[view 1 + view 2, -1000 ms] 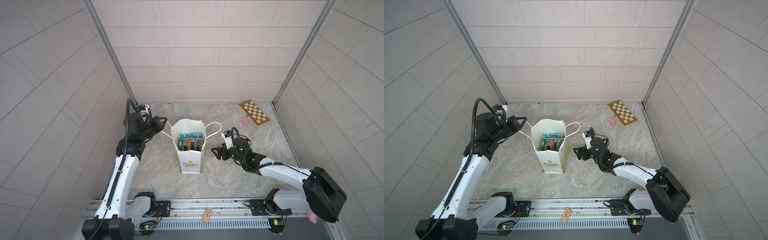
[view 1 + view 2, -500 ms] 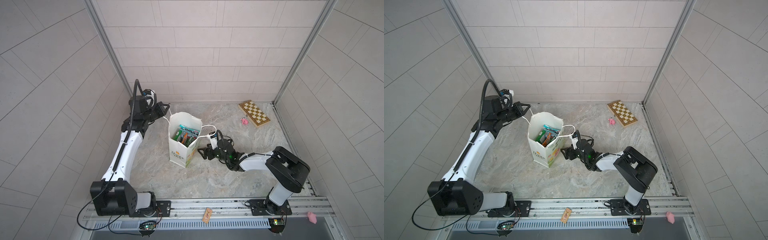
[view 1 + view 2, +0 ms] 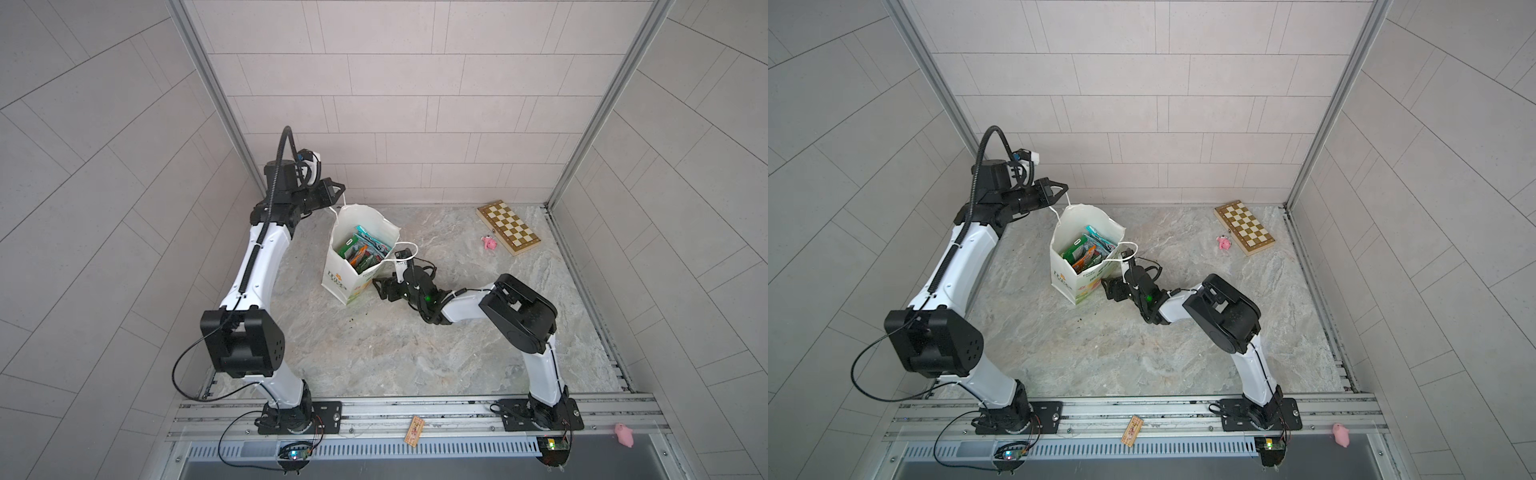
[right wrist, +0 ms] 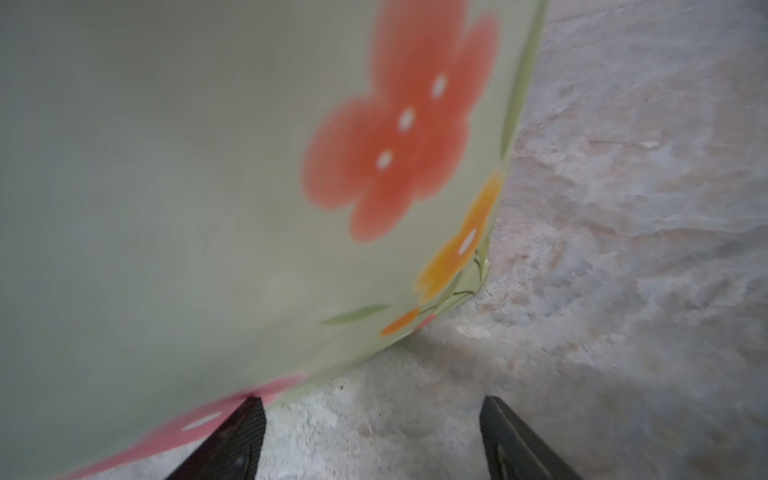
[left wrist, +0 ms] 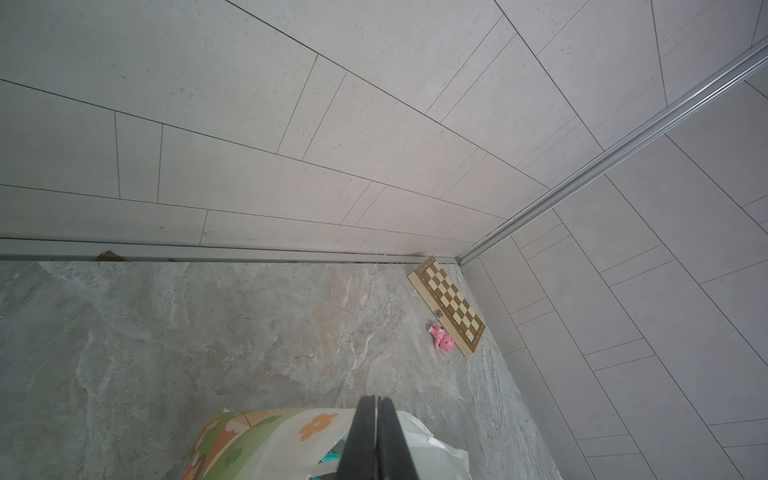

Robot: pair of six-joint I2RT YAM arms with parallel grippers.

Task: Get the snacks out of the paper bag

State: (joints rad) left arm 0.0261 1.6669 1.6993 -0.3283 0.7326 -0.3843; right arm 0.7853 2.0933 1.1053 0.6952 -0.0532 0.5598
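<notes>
Status: paper bag (image 3: 347,276) left of centre in the far half of the tabletop (image 3: 374,357), tilted off upright, one corner turned toward the near edge, mouth open; lean direction hard to call. All the snacks (image 3: 365,249) visible are inside the bag: teal, green and orange packets showing through the mouth, count not readable. Left jaws raised above the bag's far-left rim, pressed fully together on one cord handle (image 3: 333,209), cord taut from rim up to the tips; same in left wrist view, with only a hairline gap and the bag's floral side just below. Other cord handle (image 3: 409,242) loose, looping over the rim on the side toward the right arm. Right jaws spread wide, gripping nothing, low over the tabletop at the base of the bag's floral side, the one facing the right edge. In right wrist view one fingertip (image 4: 232,432) meets the printed paper, the other fingertip (image 4: 511,436) sits clear over bare tabletop; view blurred, so can't confirm real contact. Chessboard (image 3: 508,227) in far-right corner, pink toy pig (image 3: 489,243) just beside it. Second pink pig (image 3: 624,435) off the tabletop, past the right end of the front rail (image 3: 415,409).
</notes>
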